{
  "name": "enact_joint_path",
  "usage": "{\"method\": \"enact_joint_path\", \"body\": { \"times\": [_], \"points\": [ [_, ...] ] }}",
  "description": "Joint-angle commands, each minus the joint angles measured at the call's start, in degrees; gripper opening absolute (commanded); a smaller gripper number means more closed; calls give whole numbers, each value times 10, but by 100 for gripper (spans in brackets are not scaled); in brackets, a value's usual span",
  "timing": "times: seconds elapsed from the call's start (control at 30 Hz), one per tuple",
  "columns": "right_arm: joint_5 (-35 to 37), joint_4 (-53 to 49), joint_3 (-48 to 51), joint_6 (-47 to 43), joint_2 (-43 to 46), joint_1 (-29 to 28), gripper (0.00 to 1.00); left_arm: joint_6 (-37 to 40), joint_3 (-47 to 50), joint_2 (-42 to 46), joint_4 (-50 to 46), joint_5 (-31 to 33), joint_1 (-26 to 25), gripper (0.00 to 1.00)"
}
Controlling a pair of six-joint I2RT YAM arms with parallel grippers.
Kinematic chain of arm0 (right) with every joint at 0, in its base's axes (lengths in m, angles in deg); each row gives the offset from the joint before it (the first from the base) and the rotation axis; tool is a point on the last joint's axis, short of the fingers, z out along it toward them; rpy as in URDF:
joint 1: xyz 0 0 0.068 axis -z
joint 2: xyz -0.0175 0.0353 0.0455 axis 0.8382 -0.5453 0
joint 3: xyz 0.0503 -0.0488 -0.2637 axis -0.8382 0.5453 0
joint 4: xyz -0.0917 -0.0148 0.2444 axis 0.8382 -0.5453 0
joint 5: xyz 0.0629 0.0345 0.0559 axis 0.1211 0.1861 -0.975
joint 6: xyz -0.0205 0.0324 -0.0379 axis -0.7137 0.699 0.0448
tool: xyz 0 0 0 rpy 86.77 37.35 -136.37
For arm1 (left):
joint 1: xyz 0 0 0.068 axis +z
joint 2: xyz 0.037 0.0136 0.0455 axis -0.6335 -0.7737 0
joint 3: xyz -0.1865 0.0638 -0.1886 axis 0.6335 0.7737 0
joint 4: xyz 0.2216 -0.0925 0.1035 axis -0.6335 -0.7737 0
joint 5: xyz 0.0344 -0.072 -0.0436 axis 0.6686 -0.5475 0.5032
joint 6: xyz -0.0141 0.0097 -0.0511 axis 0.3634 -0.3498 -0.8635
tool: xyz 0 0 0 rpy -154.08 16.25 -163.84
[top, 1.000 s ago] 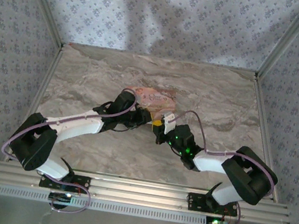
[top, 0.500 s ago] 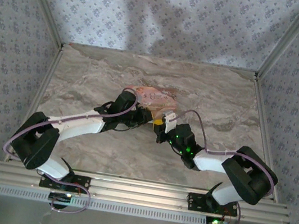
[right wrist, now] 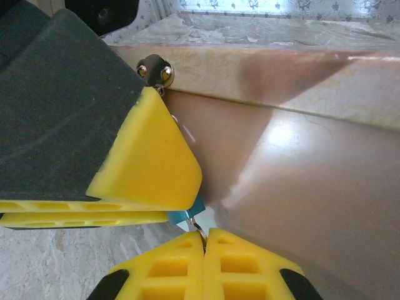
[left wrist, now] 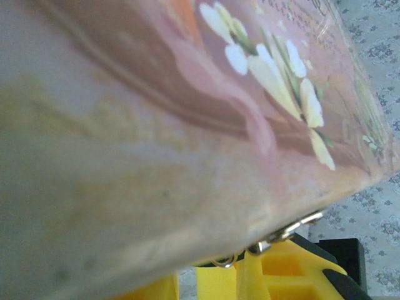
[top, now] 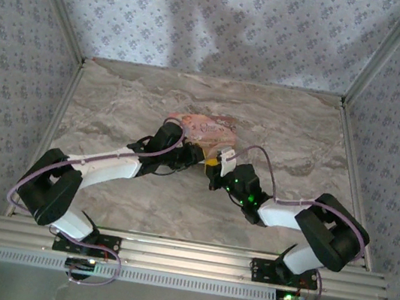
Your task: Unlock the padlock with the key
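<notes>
1. Fingertips of my right gripper [right wrist: 205,249] were pressed flat together, pinching a thin metal sliver that I judged to be the key [right wrist: 201,231]. I held it by its end, leaving the working part free to reach forward.
2. Just beyond, a small blue padlock [right wrist: 181,216] touched that sliver, tucked under my left gripper [top: 189,157]. Its yellow pad [right wrist: 147,159] lay against the box. I judged that its jaws gripped the padlock.
3. Above that pad, at the box's edge, sat a tiny metal fitting, the box's clasp.
4. The pink box [right wrist: 300,162] stood just behind both grippers. I judged that my left gripper was holding the padlock so it faced the key.
5. Farthest, the marble table [right wrist: 262,25] ran beyond the box.
</notes>
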Motion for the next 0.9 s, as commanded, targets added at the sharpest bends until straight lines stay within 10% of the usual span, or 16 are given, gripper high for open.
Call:
{"method": "enact_joint_path", "body": {
  "times": [0.0, 0.53, 0.87],
  "points": [
    [-29, 113, -31, 2, 6, -11, 0, -8, -1, -21, -7, -68, -32, 24],
    [-10, 175, 46, 60, -91, -27, 0, -23, 34, -75, 64, -57, -32, 24],
    [10, 194, 68, 96, -130, -34, 0, -17, 51, -74, 73, -37, -23, 41]
  ]
}}
